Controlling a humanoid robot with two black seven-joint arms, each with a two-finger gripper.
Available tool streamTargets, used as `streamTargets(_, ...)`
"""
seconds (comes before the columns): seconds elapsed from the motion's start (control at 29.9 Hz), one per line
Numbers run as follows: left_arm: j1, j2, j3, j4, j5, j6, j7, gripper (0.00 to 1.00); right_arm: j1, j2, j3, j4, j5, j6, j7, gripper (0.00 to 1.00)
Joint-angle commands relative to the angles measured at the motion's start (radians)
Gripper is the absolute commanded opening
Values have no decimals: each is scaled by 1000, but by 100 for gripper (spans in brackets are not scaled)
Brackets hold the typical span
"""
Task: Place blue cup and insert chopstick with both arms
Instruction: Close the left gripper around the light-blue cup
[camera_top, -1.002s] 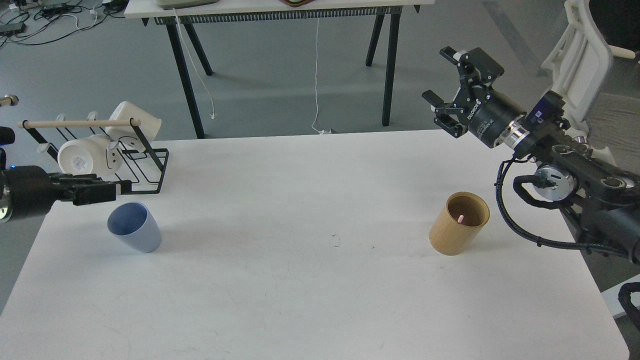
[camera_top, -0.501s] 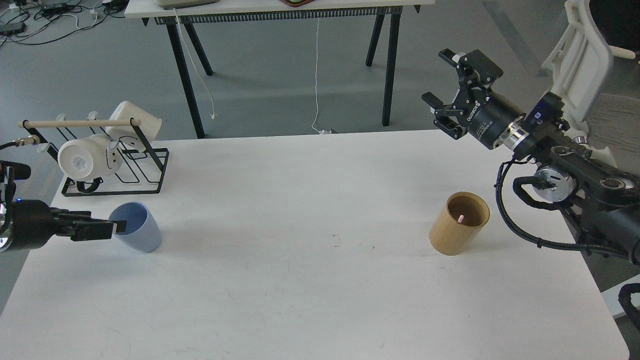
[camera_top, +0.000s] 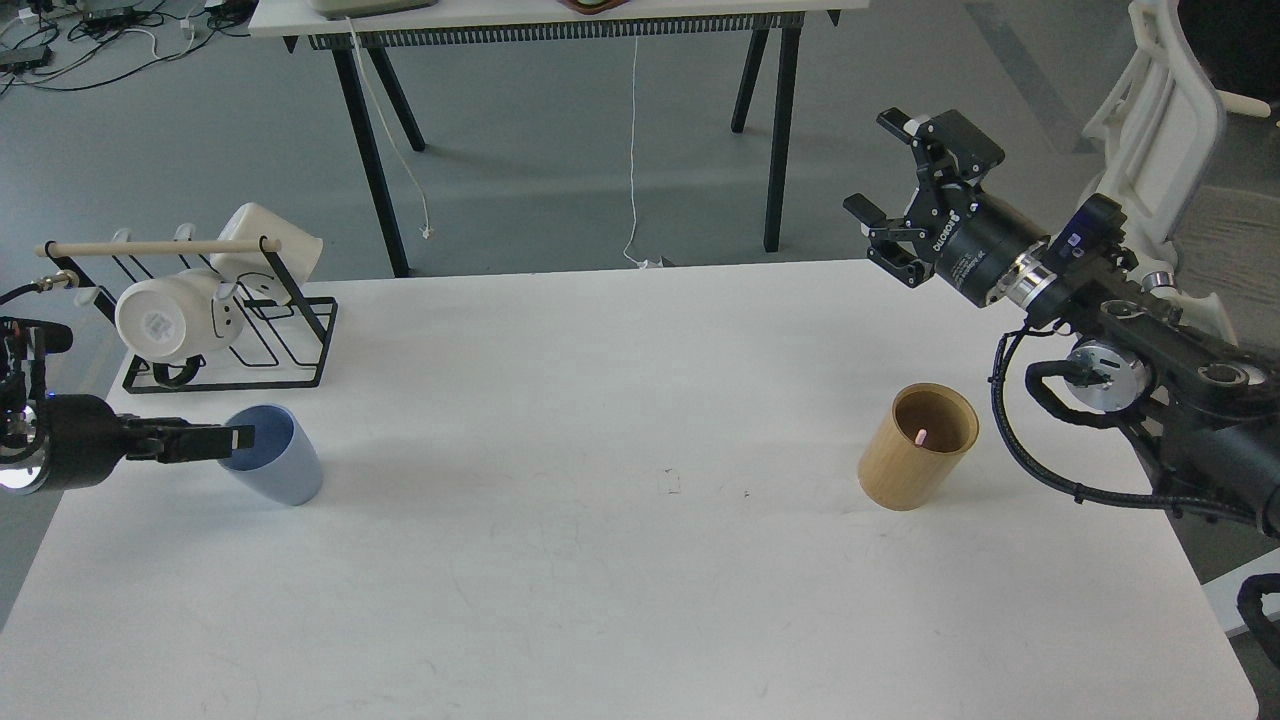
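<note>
White table (camera_top: 600, 560) on a grey floor, a second table behind it. I've got the left gripper (camera_top: 235, 438) low at the blue cup (camera_top: 272, 467) rim near the mug rack (camera_top: 230, 330); can't tell its jaws. Right gripper (camera_top: 885, 190) is raised, spread wide, empty, "ROBOTIQ" on it. Pink chopstick (camera_top: 920, 436) sits in the tan holder (camera_top: 915, 447).

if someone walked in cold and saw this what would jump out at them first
Probably the right gripper, raised above the table's far right edge with its jaws spread wide and empty. Next, the left gripper reaching in from the left edge, its tip at the rim of the blue cup. Then the tan holder on the right, with a pink chopstick tip showing inside it.
</note>
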Motion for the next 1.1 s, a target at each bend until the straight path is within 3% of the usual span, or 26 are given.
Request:
streamTargets(0.0, -11, -41, 1, 58, 0, 0, 0, 97, -4, 0, 0, 0, 0, 0, 0, 99)
streamTargets(0.23, -27, -75, 2, 101, 2, 0, 0, 86, -5, 0, 2, 0, 0, 0, 0, 99)
streamTargets(0.57, -31, -75, 52, 113, 48, 0, 0, 47, -20, 0, 3, 0, 0, 0, 0, 99)
streamTargets(1.07, -34, -73, 52, 122, 51, 0, 0, 42, -37, -2, 8, 14, 0, 0, 0, 99)
